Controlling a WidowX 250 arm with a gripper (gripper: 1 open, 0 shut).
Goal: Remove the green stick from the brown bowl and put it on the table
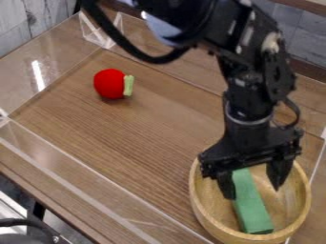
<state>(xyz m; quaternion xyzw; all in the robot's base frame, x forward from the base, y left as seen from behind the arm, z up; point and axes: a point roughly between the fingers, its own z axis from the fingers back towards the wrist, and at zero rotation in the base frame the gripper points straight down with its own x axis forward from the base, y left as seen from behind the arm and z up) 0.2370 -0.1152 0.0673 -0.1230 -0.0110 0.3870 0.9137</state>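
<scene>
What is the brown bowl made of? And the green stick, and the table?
The brown bowl looks like pale wood or bamboo, matte, with a thick smooth rim. The green stick looks like painted wood or plastic: flat, even colour, hard to tell which. The table shows wood grain lines, maybe real wood or a printed laminate, slightly glossy.

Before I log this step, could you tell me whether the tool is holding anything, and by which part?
Nothing is held. The tool stands open over the brown bowl, its fingers either side of the green stick, which lies in the bowl.
</scene>
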